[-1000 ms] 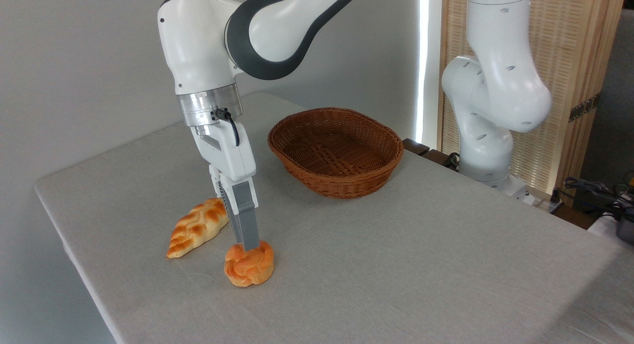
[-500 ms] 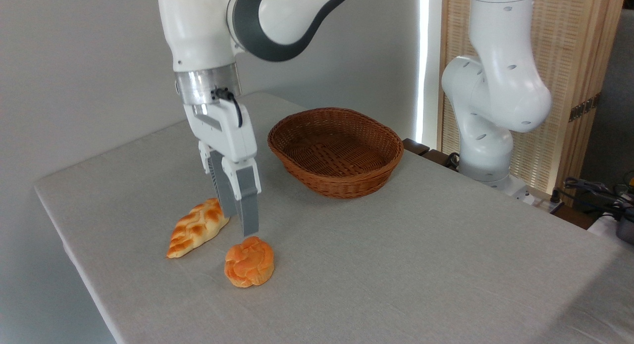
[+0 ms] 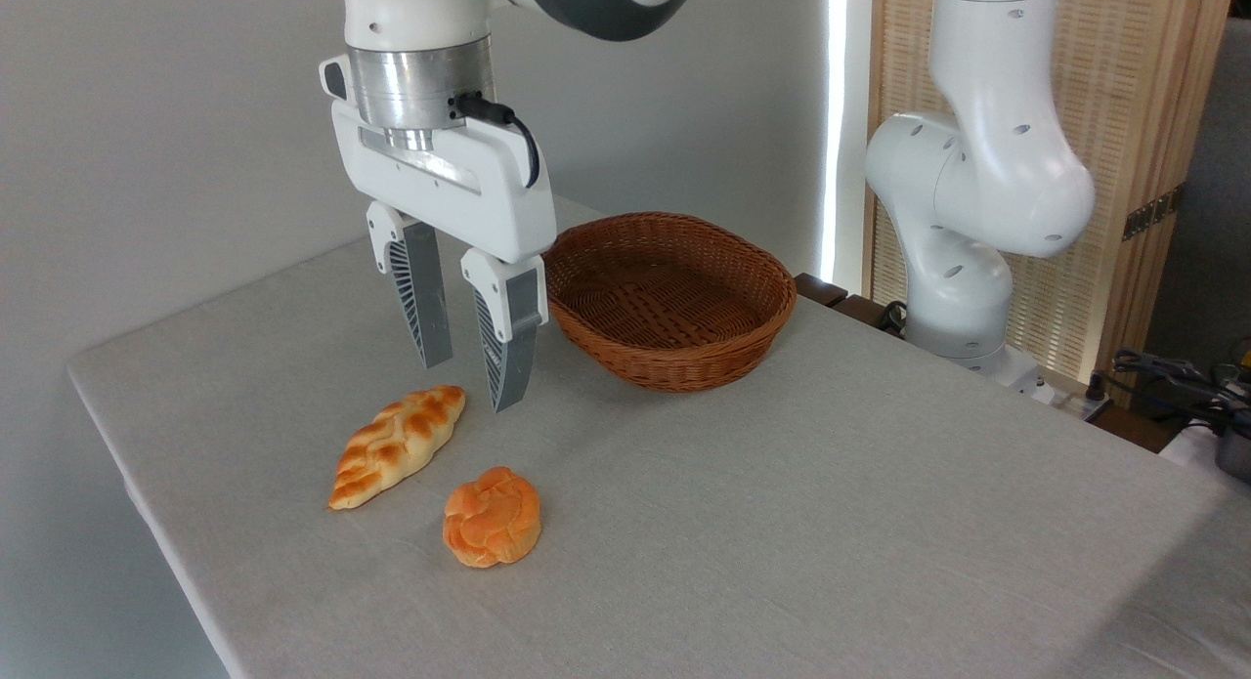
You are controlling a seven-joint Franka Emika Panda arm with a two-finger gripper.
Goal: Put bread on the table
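camera view: gripper [image 3: 471,386] hangs above the table [image 3: 782,523], fingers [image 3: 511,357] spread apart with a clear gap, holding nothing. bread [image 3: 492,516] lies on the cloth near the front left edge, below and a bit forward of the gripper, apart from it. loaf [image 3: 396,445] lies just beside it to the left, not touching. basket [image 3: 665,298] sits behind, empty as far as visible, well apart from both. judging by this, the bread is placed and the task looks about done.

risks: any drop or sideways sweep of the arm could clip the bread or loaf with a fingertip and push either toward the nearby front left edge. bread is rounded, so a nudge might roll it. the gripper body overlaps the basket rim in this view; a swing to the right could catch it, depth unclear.

materials: bread is a round, knotted bun, glossy orange-gold, likely a light fake. loaf is longer, pointed, braided, paler with browned ridges. basket is brown woven wicker, oval. table top is light grey, cloth-textured. fingers are grey with ribbed inner faces.
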